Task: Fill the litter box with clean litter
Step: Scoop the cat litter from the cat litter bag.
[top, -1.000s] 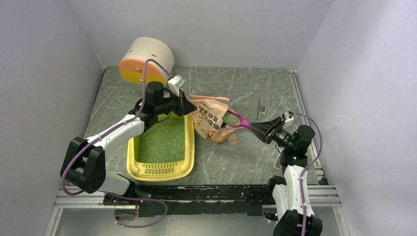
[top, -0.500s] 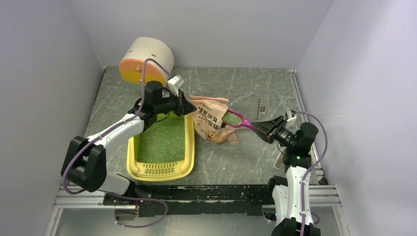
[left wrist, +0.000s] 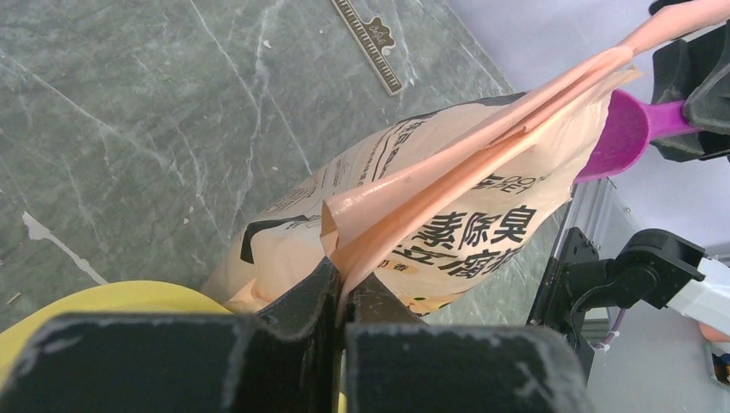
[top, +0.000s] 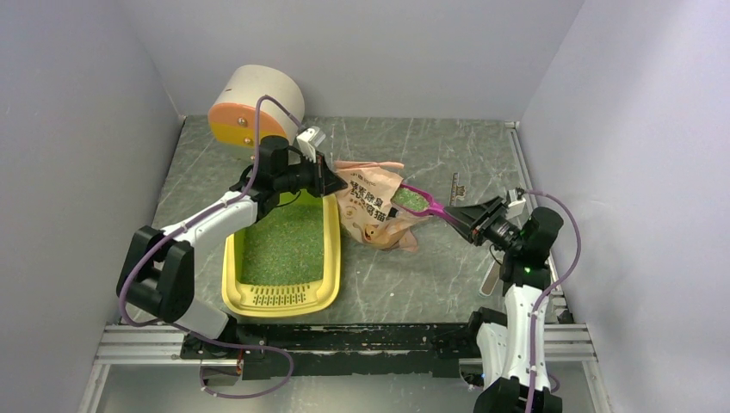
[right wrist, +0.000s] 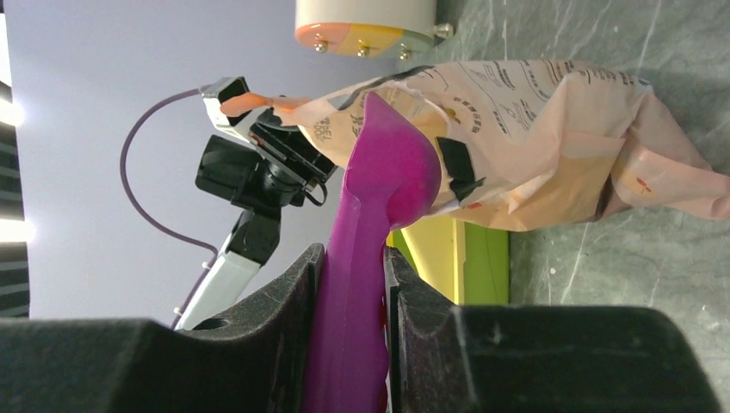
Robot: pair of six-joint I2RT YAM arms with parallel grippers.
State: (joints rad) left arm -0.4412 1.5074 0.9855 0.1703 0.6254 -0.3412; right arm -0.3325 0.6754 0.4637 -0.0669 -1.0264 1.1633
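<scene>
The yellow litter box (top: 280,298) lies at the front left, its floor covered with green clean litter (top: 284,245). A pink-beige printed bag (top: 374,213) stands just right of the box. My left gripper (top: 331,182) is shut on the bag's top edge (left wrist: 405,202), its jaws (left wrist: 343,288) pinching the folded film. My right gripper (top: 465,217) is shut on the handle of a magenta scoop (top: 430,206). The scoop's bowl carries green litter (top: 411,200) at the bag's mouth. In the right wrist view the scoop (right wrist: 387,172) passes between the fingers (right wrist: 355,267) toward the bag (right wrist: 551,138).
A white cylinder with an orange end (top: 254,107) stands at the back left, behind the left arm. A dark ruler (top: 454,188) lies on the grey table behind the scoop. Grey walls close in both sides and the back.
My left gripper has moved the bag's edge a little back. The right arm has drawn the loaded scoop slightly up and to the right.
</scene>
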